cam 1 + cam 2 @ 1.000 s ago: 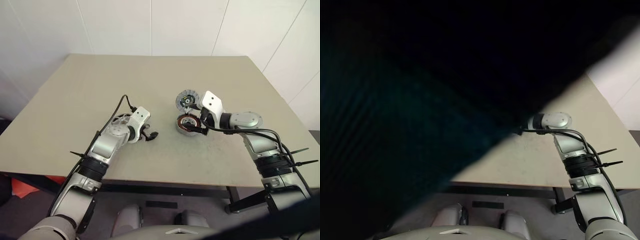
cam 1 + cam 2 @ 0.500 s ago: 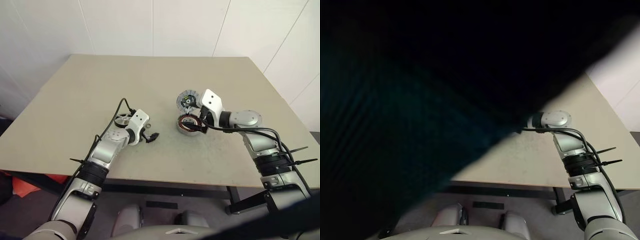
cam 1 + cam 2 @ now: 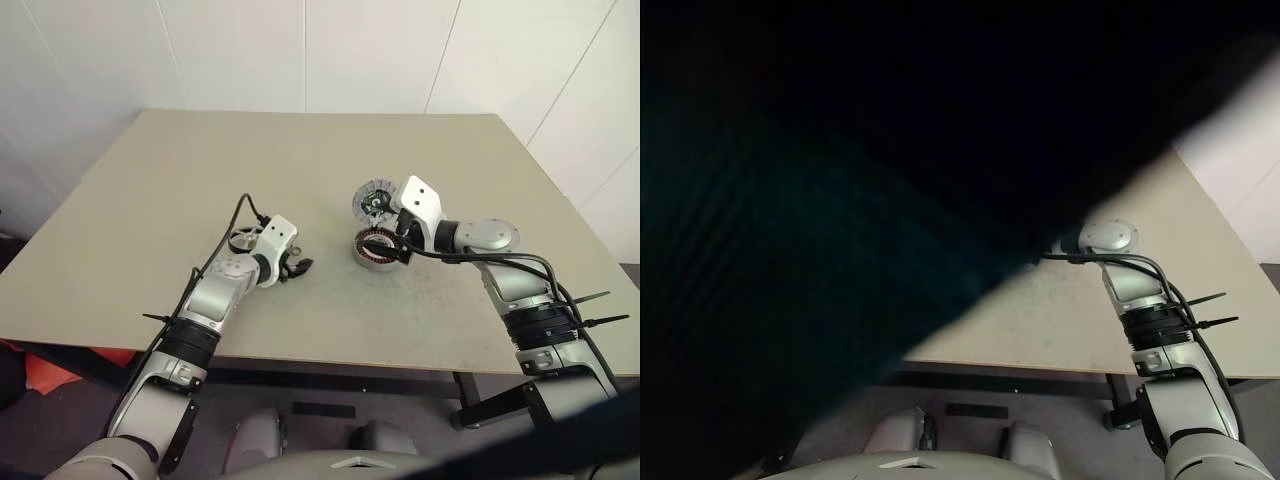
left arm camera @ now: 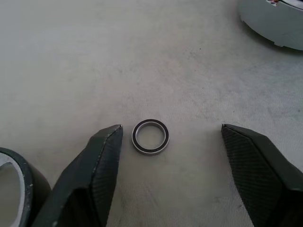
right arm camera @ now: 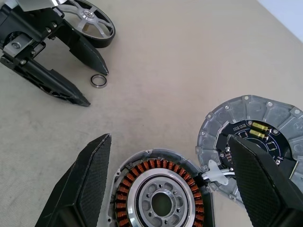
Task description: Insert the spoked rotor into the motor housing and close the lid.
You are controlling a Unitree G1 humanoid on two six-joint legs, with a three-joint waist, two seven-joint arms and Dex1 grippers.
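Grippers: left gripper (image 4: 168, 172), right gripper (image 5: 170, 182), both spread, empty; one spoked rotor (image 5: 87, 21), one motor housing (image 5: 161, 191), one lid (image 5: 253, 142).

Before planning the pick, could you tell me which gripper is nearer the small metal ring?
Left: the left gripper straddles the small metal ring; the right gripper hangs over the grey copper-wound motor housing.

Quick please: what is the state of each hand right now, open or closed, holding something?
Left hand: open, holding nothing; a small metal ring lies on the table between its fingers.
Right hand: open, holding nothing, above the motor housing.
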